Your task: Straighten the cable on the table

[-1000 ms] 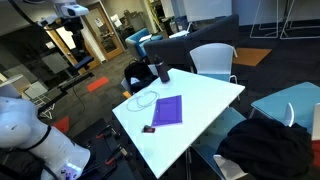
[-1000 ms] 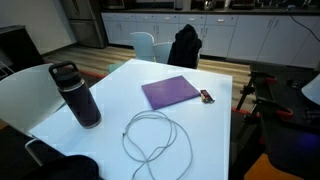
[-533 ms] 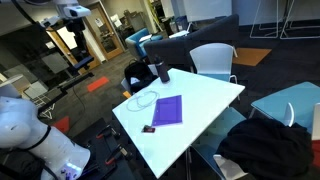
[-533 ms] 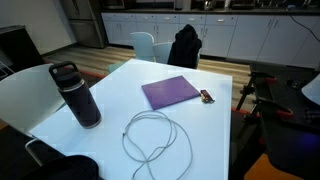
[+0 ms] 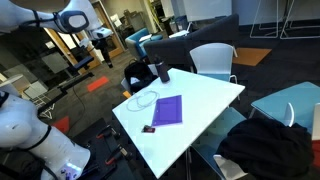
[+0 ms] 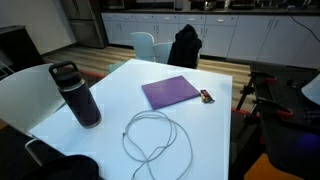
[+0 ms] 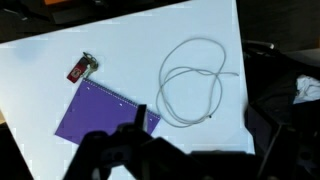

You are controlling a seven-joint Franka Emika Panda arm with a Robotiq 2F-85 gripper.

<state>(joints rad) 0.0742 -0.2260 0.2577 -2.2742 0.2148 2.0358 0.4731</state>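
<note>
The thin white cable (image 6: pixel 155 140) lies in a curled loop on the white table (image 6: pixel 215 135) near its front edge. It also shows in an exterior view (image 5: pixel 143 100) and in the wrist view (image 7: pixel 190 80). My gripper (image 5: pixel 101 36) hangs high above the table. In the wrist view it is a dark shape at the bottom (image 7: pixel 198 150), fingers apart with nothing between them.
A flat purple pad (image 6: pixel 170 92) lies mid-table, with a small red and dark object (image 6: pixel 206 97) beside it. A dark bottle (image 6: pixel 80 95) stands at a table corner. Chairs, one draped with a dark jacket (image 6: pixel 185 45), surround the table.
The arm has swung further into the exterior view, down and toward the table. The cable, pad and bottle have not moved.
</note>
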